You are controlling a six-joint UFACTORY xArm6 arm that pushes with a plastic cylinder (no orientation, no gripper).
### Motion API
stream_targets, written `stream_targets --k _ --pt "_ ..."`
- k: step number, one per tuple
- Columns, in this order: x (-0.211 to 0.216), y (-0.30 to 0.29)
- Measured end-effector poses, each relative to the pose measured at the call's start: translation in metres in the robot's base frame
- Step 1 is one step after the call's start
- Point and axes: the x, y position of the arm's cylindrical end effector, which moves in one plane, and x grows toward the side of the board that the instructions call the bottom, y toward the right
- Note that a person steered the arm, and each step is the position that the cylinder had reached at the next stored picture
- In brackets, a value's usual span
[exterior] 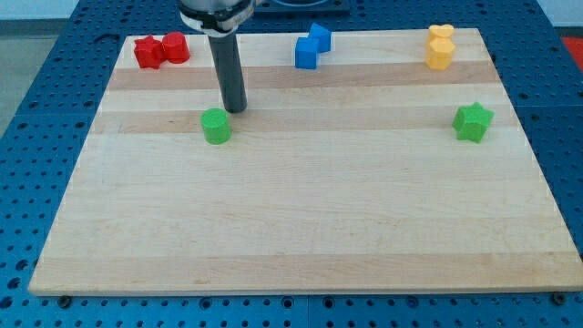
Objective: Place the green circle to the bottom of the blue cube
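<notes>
The green circle (217,127) is a short green cylinder lying left of the board's centre. My tip (236,109) stands just above and to the right of it, very close, perhaps touching its upper right edge. The blue cube (307,54) lies near the view's top, middle, with a second blue block (320,36) touching its upper right. The green circle is well to the lower left of the blue cube.
Two red blocks (161,49) sit at the top left. Two yellow blocks (440,46) sit at the top right. A green star (473,122) lies at the right. The wooden board (301,228) ends on a blue perforated table (36,137).
</notes>
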Motion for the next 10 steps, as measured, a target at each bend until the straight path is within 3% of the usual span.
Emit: stream_targets --k 1,2,4,6,7,8,9,10 --pt "-0.015 -0.027" --pt "0.006 -0.028" --pt "0.056 0.074" --pt "-0.009 0.012" --pt "0.001 -0.061" --pt "0.043 -0.079" --pt "0.085 -0.049" --pt "0.091 0.033"
